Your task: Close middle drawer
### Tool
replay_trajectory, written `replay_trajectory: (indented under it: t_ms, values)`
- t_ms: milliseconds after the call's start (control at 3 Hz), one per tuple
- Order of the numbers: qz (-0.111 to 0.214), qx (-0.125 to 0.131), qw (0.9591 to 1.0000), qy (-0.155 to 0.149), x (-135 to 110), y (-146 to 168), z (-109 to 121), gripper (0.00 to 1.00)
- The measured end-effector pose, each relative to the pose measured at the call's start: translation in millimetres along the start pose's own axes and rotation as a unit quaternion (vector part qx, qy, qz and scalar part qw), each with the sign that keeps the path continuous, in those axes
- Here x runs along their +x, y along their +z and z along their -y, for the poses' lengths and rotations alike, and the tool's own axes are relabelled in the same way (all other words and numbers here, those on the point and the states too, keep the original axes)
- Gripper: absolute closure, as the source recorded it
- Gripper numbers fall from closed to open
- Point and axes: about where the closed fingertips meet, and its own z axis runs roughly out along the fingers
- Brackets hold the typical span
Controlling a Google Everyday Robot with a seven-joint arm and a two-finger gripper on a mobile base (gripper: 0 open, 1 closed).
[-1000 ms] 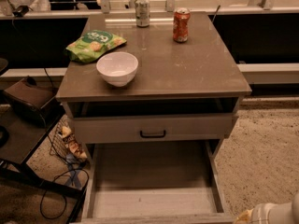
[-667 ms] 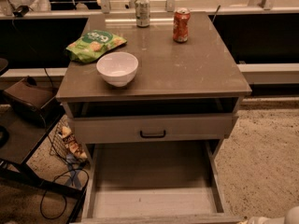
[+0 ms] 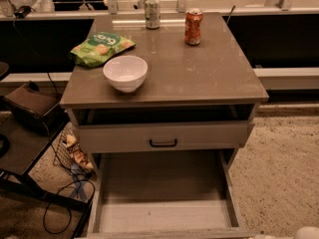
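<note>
I see the middle drawer (image 3: 162, 215) pulled far out beneath the top drawer (image 3: 124, 137), and with only a sliver of my claw (image 3: 307, 233) at lower right, shut, an off-centre shove could skew and jam it.

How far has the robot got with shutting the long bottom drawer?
Nothing looks done yet: the grey-brown wooden middle drawer stands pulled far out, empty. In hand: the pale gripper shows only at the bottom right corner, near the drawer's front. Left: the whole push in.
</note>
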Motion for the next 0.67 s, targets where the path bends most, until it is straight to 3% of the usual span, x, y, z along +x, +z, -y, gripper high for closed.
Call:
replay_trajectory:
  t_ms: [667]
  values:
    - [0.087, -0.008, 0.9962, 0.003, 24.4, 52.4, 11.7, 1.00]
